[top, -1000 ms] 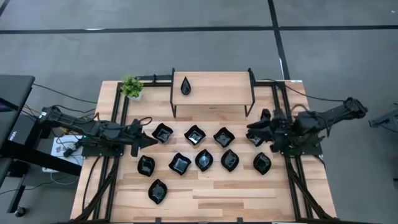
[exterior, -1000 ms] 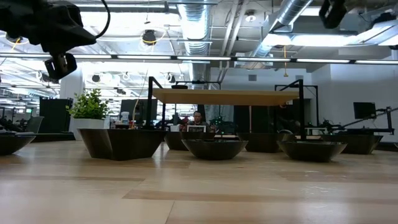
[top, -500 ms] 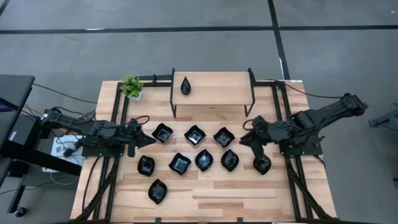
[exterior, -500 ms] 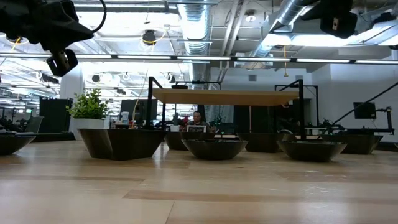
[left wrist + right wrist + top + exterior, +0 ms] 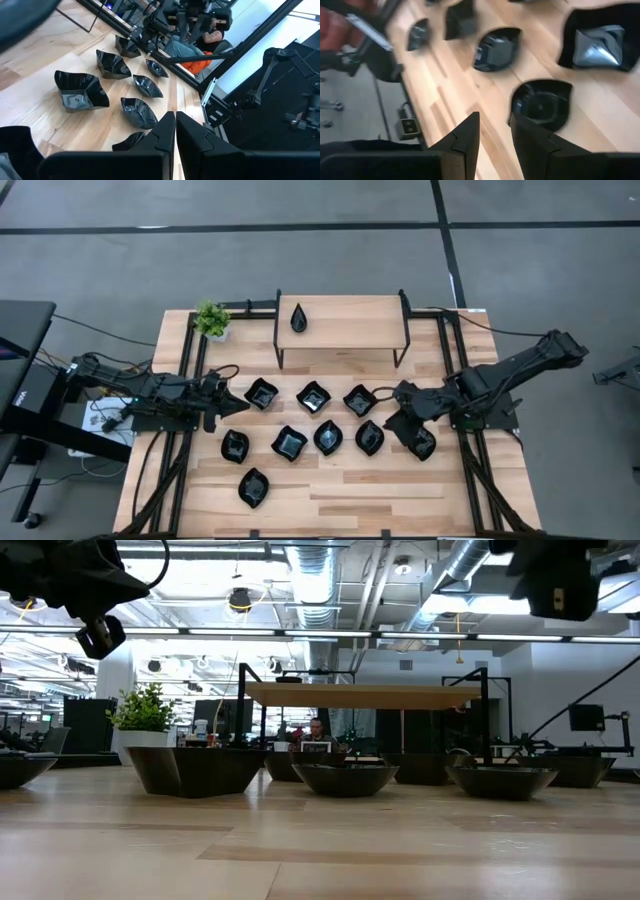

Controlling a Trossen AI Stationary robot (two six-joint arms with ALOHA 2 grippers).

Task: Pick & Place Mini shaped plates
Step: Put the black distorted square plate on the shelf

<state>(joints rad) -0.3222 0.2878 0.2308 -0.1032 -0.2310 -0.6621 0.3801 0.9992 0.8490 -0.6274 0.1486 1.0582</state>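
Note:
Ten glossy black mini plates lie flat on the wooden table, among them wavy squares (image 5: 313,396) and leaf ovals (image 5: 369,437). One teardrop plate (image 5: 298,318) lies on the raised shelf. My right gripper (image 5: 390,420) hovers open above the table between the plate rows. In its wrist view the gripper (image 5: 494,132) stands just short of an oval plate (image 5: 542,105). My left gripper (image 5: 238,406) waits shut, clear of the table, beside the leftmost wavy square (image 5: 262,392). Its own gripper (image 5: 175,132) shows in the left wrist view.
A wooden shelf on a black frame (image 5: 340,320) stands at the table's far side, with a small green potted plant (image 5: 211,319) to its left. Black rails (image 5: 190,380) run along both sides of the table. Bare wood lies near the near edge (image 5: 350,500).
My right gripper has swung toward the near edge and slightly toward the left. It now hangs over the plates and is clearly lower. No plate has moved.

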